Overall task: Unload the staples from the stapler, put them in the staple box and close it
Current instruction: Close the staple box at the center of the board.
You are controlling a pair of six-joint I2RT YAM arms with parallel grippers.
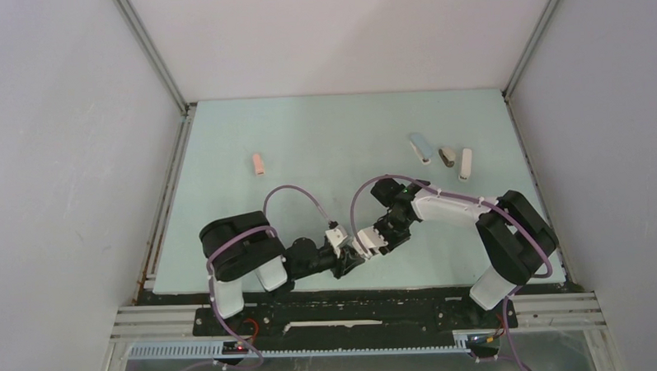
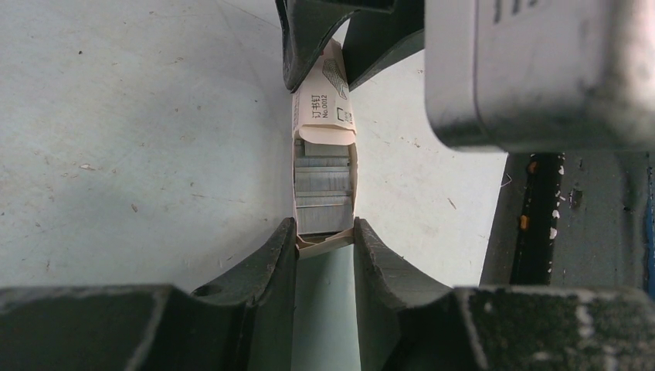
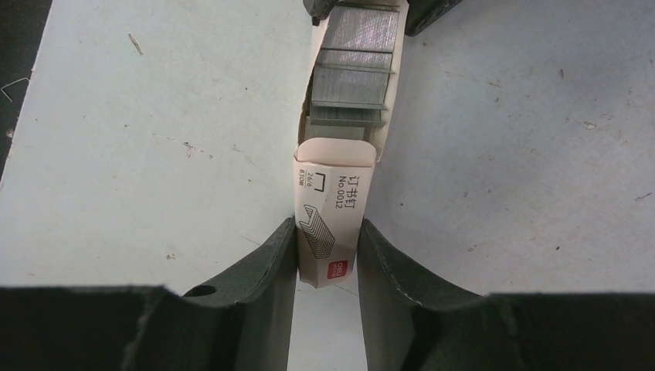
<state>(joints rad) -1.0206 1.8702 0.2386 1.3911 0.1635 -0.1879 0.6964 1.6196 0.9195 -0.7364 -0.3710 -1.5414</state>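
Reaching inward from both bases, forearms folded low and wrists turned toward each other, meeting just above the near part of the pale green table [image 1: 323, 128]. Pinching the open end of a cardboard tray [image 2: 324, 245] with the left gripper [image 2: 324, 232], jaws closed against its two sides. Clamping the printed sleeve [image 3: 334, 205] with the right gripper [image 3: 328, 243], directly opposite and in line. Showing the staples [image 3: 354, 69], grey metallic strips, lying partly uncovered in the tray between the sleeve and the left fingertips. With a pink stapler [image 1: 258, 163] well apart at far left and three other staplers [image 1: 447, 156] at far right.
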